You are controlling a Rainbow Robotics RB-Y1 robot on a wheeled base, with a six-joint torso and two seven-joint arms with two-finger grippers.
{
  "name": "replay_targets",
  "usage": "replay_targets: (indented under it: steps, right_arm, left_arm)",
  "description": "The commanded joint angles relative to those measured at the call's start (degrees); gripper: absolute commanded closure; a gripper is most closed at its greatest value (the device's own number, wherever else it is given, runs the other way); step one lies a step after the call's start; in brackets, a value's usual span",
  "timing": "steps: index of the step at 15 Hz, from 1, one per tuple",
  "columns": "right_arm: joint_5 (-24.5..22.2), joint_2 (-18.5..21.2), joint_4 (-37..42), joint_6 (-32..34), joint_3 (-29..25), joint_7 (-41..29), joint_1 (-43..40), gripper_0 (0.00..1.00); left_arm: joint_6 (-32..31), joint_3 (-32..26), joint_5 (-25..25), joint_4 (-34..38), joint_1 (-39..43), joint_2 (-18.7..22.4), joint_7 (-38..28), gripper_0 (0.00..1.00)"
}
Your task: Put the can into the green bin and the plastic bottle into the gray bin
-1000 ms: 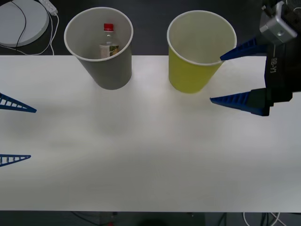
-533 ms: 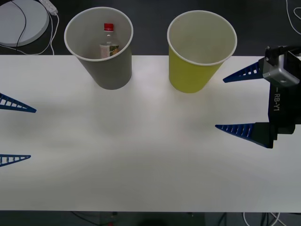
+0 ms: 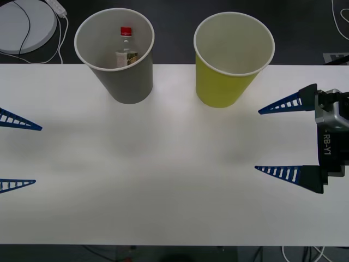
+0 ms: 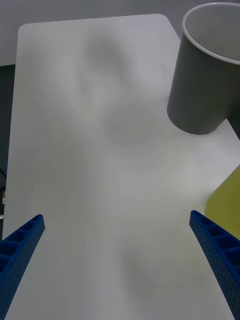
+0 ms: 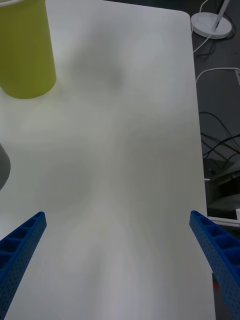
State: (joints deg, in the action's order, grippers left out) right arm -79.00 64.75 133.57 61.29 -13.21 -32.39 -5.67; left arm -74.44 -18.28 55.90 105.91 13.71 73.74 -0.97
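The gray bin (image 3: 128,82) stands upright at the back left of the white table, with the plastic bottle (image 3: 126,46) upright inside it, red cap up. To its right stands the green bin (image 3: 221,87), showing a pale inside; the can is out of view. My right gripper (image 3: 258,140) hangs open and holding nothing over the table's right side, in front of and to the right of the green bin. The right wrist view shows that gripper (image 4: 116,216) with the gray bin (image 4: 200,95) and the green bin (image 4: 227,205) ahead. At the left edge my left gripper (image 3: 38,155) rests open.
A white round disc (image 3: 24,24) with a cable lies off the table at the back left. The left wrist view shows the green bin (image 5: 25,55), cables and a white base (image 5: 212,22) beyond the table's edge. Bare tabletop (image 3: 163,180) spreads in front of the bins.
My right gripper has drawn back from the green bin's rim toward the front right of the table, still open. The left gripper, the bins and the bottle have not moved.
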Motion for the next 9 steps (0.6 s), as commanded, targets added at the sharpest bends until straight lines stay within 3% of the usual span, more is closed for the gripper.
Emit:
replay_targets:
  steps: [1,9]
  right_arm:
    - [2.7,-0.6,-0.1,-1.2,-0.5,5.2,-4.2,0.0]
    - [6.5,-1.8,-0.1,-1.2,-1.4,10.2,-9.5,0.0]
  left_arm:
    - [0.0,0.0,0.0,0.0,0.0,0.0,0.0,0.0]
    - [0.0,0.0,0.0,0.0,0.0,0.0,0.0,0.0]
